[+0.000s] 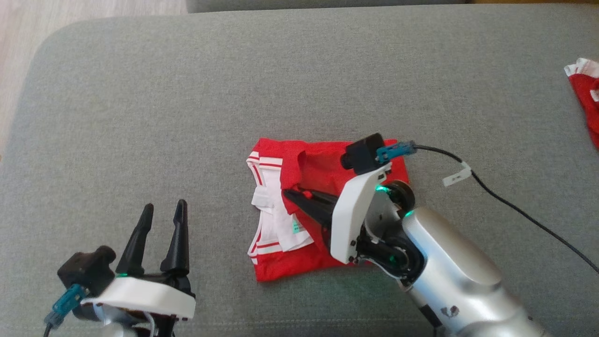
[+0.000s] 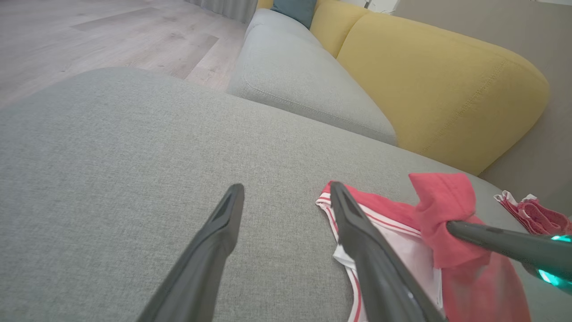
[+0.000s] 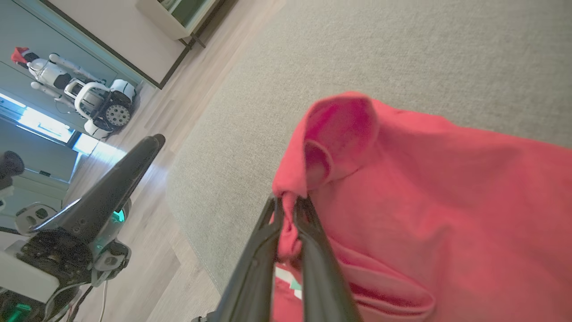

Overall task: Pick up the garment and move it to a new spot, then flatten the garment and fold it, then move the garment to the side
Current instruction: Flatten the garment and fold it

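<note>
Folding judged under way: garment (image 1: pixel 323 164) lies part-folded at the middle of the grey cushion (image 1: pixel 187 117), right claw (image 1: pixel 288 193) pinched on its lifted red flap, left claw (image 1: pixel 165 206) spread empty over the cushion's near edge; fold completion and sideways move outstanding.

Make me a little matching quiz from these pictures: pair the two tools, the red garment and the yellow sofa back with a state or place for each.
Things:
1 left tool
2 right tool
3 garment
4 yellow sofa back

States or places:
A shut, pinching a red fold
B lying on the grey cushion
C open, holding nothing
D rising behind the next seat

Pairs: 1-C, 2-A, 3-B, 4-D
</note>
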Controlling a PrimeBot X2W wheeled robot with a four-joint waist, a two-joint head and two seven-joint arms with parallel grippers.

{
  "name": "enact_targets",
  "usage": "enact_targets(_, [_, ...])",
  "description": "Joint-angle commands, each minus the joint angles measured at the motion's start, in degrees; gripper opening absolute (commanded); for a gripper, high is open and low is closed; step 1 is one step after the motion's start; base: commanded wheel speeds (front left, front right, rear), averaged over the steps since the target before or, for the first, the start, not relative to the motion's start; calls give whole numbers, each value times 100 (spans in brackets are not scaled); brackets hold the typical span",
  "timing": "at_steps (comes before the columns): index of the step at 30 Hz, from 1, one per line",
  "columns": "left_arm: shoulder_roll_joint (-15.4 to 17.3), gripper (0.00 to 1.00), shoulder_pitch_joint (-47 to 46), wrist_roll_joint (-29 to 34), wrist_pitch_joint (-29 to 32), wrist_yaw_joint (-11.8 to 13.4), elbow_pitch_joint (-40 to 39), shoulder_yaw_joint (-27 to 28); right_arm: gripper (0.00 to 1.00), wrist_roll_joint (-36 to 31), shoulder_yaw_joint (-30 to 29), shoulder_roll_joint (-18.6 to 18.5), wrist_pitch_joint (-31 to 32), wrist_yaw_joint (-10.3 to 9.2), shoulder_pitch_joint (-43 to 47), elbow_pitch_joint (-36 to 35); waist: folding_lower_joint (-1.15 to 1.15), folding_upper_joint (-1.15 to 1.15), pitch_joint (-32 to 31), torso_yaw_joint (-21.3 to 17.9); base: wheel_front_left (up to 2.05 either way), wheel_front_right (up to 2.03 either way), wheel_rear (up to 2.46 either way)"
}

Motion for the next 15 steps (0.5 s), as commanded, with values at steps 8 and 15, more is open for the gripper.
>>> enact_targets(8, [-6, 100, -315, 61, -68, -58, -57, 104, 9, 564, 573, 172, -588, 37, -530, 365, 0, 0, 7, 37, 0, 0, 0])
enact_targets(15, [-12, 100, -324, 58, -68, -83, 21, 60, 100, 1105, 961, 173, -976, 37, -769, 541, 0, 0, -23, 40, 0, 0, 0])
